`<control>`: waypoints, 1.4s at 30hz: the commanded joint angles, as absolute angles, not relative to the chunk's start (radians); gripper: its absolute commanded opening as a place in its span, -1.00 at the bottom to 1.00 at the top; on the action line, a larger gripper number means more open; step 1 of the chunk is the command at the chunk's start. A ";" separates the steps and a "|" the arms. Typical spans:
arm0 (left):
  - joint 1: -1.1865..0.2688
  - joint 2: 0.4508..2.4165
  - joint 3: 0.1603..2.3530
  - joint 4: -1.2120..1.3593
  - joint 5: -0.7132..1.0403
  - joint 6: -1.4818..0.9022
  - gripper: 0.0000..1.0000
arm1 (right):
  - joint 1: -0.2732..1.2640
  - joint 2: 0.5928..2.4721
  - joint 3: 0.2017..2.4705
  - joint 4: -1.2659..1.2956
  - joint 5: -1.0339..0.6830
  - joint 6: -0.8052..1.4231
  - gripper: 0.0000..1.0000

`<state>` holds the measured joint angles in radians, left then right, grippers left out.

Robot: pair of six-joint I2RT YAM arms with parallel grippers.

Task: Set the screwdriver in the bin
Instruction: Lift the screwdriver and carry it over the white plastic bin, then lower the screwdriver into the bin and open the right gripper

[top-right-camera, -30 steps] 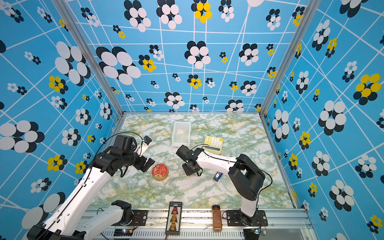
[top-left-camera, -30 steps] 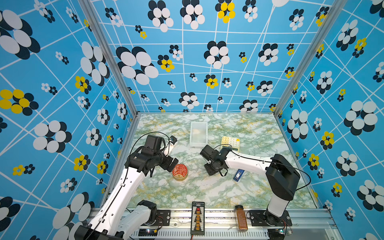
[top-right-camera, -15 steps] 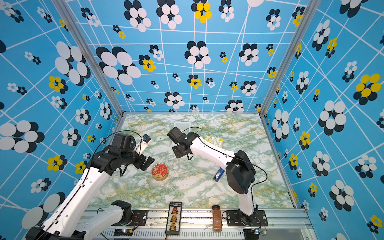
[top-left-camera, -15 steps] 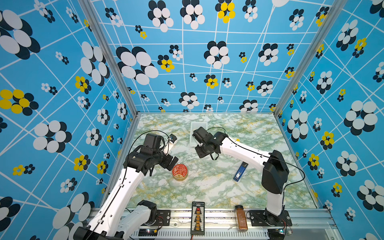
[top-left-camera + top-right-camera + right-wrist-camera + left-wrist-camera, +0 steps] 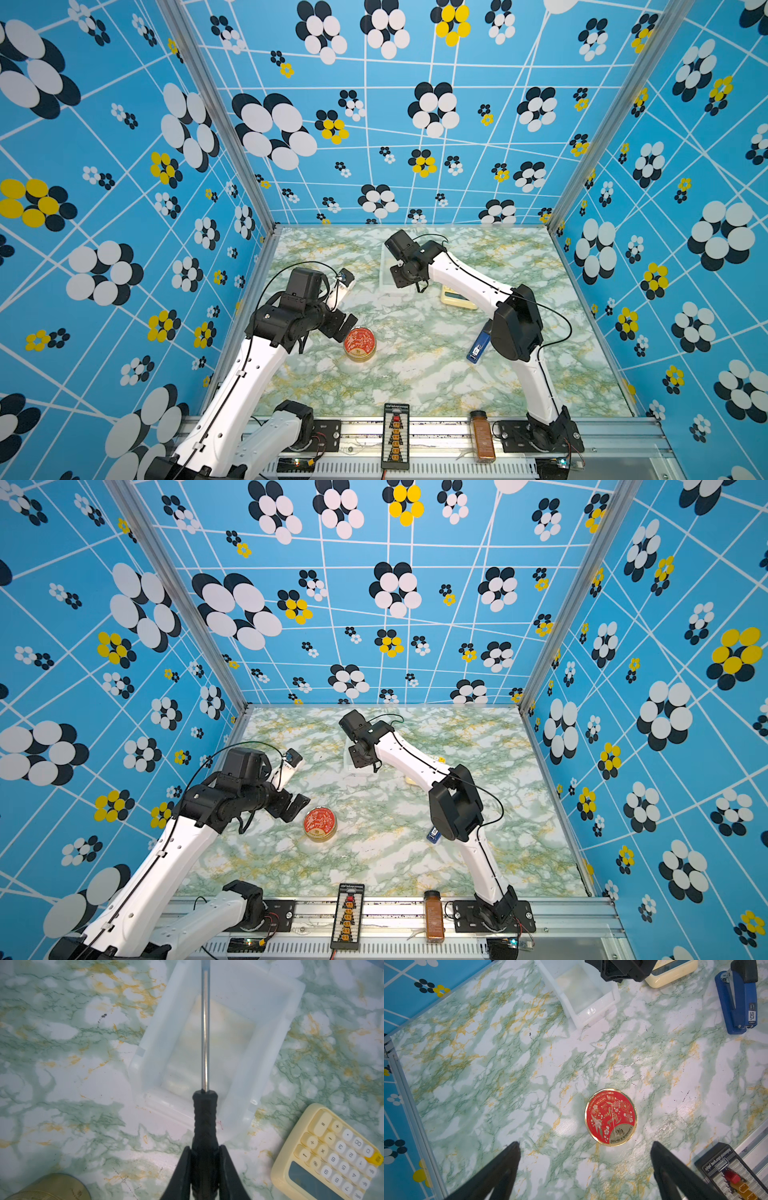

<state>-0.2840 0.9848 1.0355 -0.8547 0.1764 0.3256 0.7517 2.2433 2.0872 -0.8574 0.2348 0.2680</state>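
The screwdriver (image 5: 204, 1118) has a black handle and a thin grey shaft. My right gripper (image 5: 204, 1148) is shut on the handle. It hangs in the air, and its shaft reaches out over the inside of the bin (image 5: 259, 1043), a white translucent tray with upright walls. In both top views the right gripper (image 5: 402, 277) (image 5: 361, 758) hovers over the bin (image 5: 383, 270) (image 5: 348, 764) and hides most of it; the screwdriver does not show there. My left gripper (image 5: 343, 326) (image 5: 584, 1144) is open and empty, low at the left beside a red tin.
A round red tin (image 5: 359, 343) (image 5: 610, 1116) lies near the left gripper. A pale yellow calculator (image 5: 455, 297) (image 5: 332, 1157) sits right of the bin. A blue stapler (image 5: 478, 345) (image 5: 737, 1001) lies beside the right arm's elbow. A spice bottle (image 5: 482, 436) and a black connector board (image 5: 395, 436) rest on the front rail.
My right gripper has carried the screwdriver from the middle of the table back to over the bin. The left arm has stayed put.
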 commanded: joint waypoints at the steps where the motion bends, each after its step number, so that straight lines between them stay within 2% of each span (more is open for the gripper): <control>1: -0.294 0.975 1.064 -0.877 0.199 0.319 0.98 | 0.742 2.306 2.166 -0.907 0.246 0.251 -0.62; 24: -0.299 0.986 1.059 -0.884 0.187 0.322 0.98 | 0.698 2.524 2.389 -0.922 0.210 0.194 -0.57; 42: -0.300 1.001 1.062 -0.888 0.193 0.324 0.99 | 0.689 2.591 2.424 -0.924 0.191 0.175 -0.48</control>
